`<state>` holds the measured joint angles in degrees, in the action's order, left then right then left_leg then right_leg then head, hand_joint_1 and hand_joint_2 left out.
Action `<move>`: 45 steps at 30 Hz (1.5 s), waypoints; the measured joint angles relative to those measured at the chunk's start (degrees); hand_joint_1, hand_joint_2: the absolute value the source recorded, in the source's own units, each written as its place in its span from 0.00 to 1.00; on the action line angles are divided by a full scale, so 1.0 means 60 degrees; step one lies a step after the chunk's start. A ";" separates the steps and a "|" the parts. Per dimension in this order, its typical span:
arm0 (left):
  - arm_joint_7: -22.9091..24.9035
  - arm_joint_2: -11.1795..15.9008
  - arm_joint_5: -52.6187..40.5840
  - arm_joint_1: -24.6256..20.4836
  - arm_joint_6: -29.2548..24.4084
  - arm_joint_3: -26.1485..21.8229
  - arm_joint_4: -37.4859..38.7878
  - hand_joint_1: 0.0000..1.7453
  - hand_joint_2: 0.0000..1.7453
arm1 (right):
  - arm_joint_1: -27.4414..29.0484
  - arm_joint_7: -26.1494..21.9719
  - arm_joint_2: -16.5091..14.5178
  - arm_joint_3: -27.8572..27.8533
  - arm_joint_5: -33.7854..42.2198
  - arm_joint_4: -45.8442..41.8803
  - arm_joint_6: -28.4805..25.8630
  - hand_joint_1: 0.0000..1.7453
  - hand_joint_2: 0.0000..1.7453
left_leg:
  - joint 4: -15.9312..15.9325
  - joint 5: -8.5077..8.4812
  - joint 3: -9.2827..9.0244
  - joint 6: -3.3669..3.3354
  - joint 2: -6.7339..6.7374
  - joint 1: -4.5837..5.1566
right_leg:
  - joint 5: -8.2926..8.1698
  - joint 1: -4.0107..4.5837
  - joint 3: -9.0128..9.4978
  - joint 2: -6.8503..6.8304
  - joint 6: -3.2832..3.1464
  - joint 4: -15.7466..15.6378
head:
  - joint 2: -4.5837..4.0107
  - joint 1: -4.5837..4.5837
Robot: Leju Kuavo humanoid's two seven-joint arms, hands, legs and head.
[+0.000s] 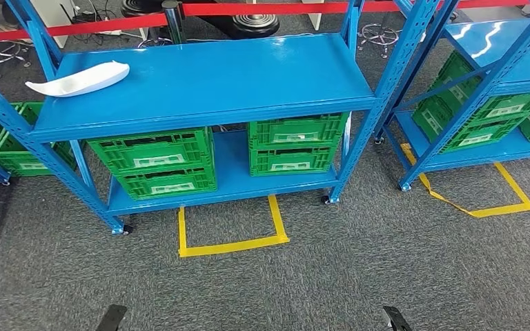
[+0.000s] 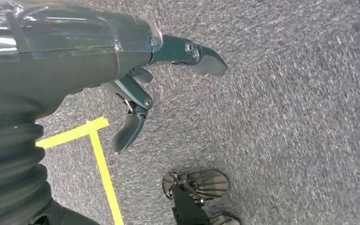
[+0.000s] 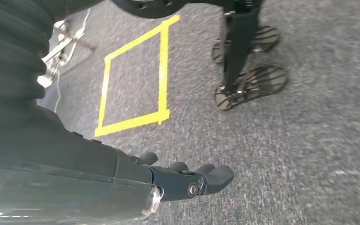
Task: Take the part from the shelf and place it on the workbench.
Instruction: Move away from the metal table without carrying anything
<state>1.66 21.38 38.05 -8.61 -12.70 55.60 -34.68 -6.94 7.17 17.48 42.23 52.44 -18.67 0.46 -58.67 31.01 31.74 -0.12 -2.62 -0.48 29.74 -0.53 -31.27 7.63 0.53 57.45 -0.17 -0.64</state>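
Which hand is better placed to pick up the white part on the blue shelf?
Probably the left hand: the white curved plastic part lies at the left end of the blue metal shelf. Both hands hang empty over the carpet, right hand included.

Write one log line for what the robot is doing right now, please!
phase: before pickup | white part: on blue shelf top | left hand: empty, hanging | right hand: empty, hanging

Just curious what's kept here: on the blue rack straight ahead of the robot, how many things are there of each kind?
white part: 1, on the top shelf
green crates: 4, in two stacks of two on the bottom shelf
Total: 5
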 joint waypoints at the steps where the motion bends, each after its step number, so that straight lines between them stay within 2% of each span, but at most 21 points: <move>1: -0.0006 -0.0047 -0.0141 0.0052 0.0046 -0.0121 0.0016 0.00 1.00 | 0.0057 -0.0031 -0.0039 -0.0052 -0.0185 -0.0004 0.0000 0.00 1.00 | 0.0000 0.0001 0.0000 0.0001 0.0000 0.0000 | 0.0001 0.0000 0.0000 0.0000 0.0000 0.0000 | 0.0000 0.0002; 18: -0.0097 -0.1181 -0.2616 0.1146 0.0865 -0.2904 0.0486 0.00 1.00 | 0.1054 -0.0480 -0.1027 -0.1906 -0.3619 -0.0176 -0.0004 0.00 1.00 | 0.0002 0.0004 -0.0001 0.0004 0.0002 0.0000 | 0.0009 0.0000 0.0002 0.0000 -0.0001 0.0000 | 0.0000 -0.0019; 22: -0.0133 -0.1485 -0.3194 0.1427 0.1053 -0.3667 0.0636 0.00 0.00 | 0.1293 -0.0588 -0.1283 -0.2501 -0.4439 -0.0213 -0.0010 0.00 1.00 | 0.0002 0.0010 -0.0002 0.0011 0.0002 0.0000 | 0.0015 0.0000 0.0006 0.0000 0.0005 0.0000 | 0.0000 -0.0026; 36: -0.0210 -0.2544 -0.5219 0.2357 0.1732 -0.6261 0.1177 0.00 0.00 | 0.2119 -0.0951 -0.2137 -0.4527 -0.7253 -0.0363 -0.0031 0.00 1.00 | 0.0004 0.0032 -0.0002 0.0014 0.0003 0.0000 | 0.0035 0.0001 0.0015 0.0000 -0.0001 0.0000 | 0.0000 -0.0032; 45: -0.0254 -0.3061 -0.6248 0.2729 0.2080 -0.7570 0.1464 0.00 0.00 | 0.2445 -0.1125 -0.2525 -0.5551 -0.8678 -0.0406 -0.0054 0.00 1.00 | 0.0004 0.0043 -0.0007 0.0005 0.0002 0.0001 | 0.0044 0.0001 0.0021 -0.0001 0.0004 0.0000 | 0.0000 -0.0034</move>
<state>0.14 3.02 0.56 7.77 -0.22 10.18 -25.89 7.73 0.42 2.33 8.92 0.38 -21.10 0.14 -58.64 31.26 31.70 -0.09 -2.61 -0.48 30.01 -0.53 -31.15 7.62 0.55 57.45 -0.17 -0.85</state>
